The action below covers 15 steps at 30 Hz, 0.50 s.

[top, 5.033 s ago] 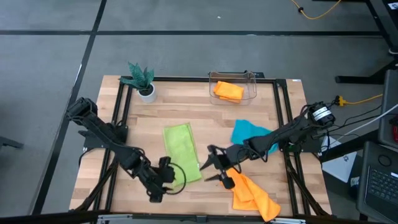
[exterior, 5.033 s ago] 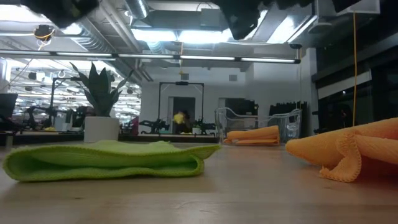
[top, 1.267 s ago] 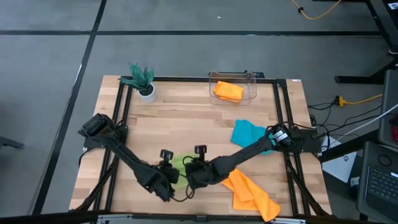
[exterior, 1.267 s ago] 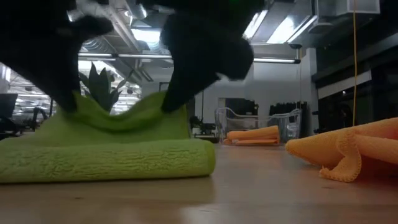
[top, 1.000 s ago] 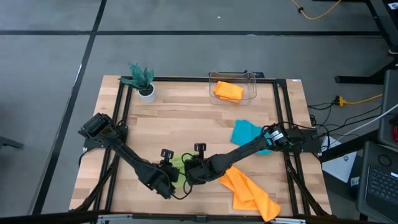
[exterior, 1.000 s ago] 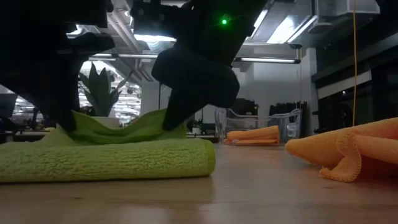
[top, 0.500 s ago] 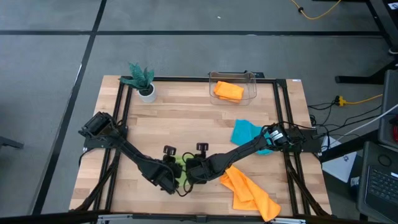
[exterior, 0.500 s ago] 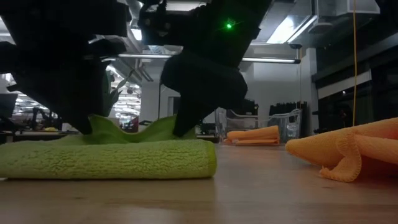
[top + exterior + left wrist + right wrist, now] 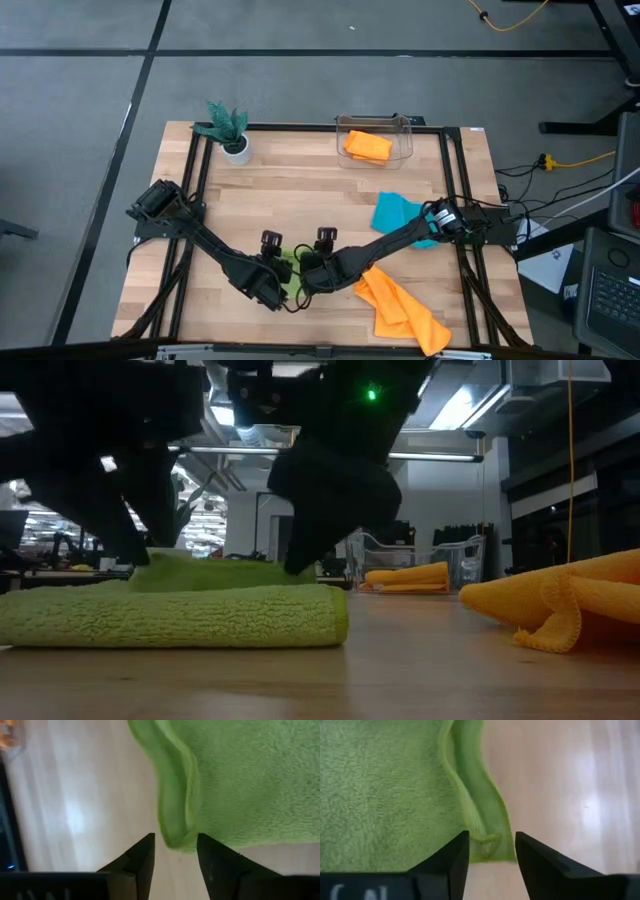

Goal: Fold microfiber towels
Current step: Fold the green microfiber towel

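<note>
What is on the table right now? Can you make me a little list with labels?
green towel: folded, at the front middle of the table
left hand: open, at one corner of the green towel
right hand: open, at another corner
orange towel: rumpled, front right
blue towel: right side, partly under the right arm
bin: clear, at the back, folded orange towel inside
plant: back left corner
</note>
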Each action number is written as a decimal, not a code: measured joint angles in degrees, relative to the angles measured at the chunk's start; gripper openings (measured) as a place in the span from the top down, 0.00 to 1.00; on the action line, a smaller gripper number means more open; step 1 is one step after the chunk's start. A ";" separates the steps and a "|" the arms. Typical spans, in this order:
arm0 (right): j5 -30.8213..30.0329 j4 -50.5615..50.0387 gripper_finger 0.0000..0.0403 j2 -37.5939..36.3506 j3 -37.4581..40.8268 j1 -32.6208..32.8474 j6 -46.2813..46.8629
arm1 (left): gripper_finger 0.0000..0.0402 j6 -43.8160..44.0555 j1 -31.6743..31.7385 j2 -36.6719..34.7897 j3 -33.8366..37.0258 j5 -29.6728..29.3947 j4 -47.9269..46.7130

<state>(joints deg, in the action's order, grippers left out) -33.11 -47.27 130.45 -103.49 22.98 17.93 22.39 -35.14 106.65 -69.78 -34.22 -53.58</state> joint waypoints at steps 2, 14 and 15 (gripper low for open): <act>-0.24 -2.66 0.59 -0.05 -2.12 0.02 -0.08 | 0.66 0.72 -0.04 -0.06 -1.60 -0.28 -2.48; 0.00 -25.20 0.62 -0.24 -10.53 2.10 8.53 | 0.66 9.81 -2.18 -1.09 -7.92 0.25 -17.24; 0.00 -27.23 0.62 -0.24 -10.63 2.53 9.33 | 0.66 11.21 -2.67 -1.84 -7.93 0.76 -18.03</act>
<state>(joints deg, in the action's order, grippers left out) -33.10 -74.50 130.21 -114.12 25.51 27.26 33.59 -37.80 104.81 -77.71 -33.47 -71.61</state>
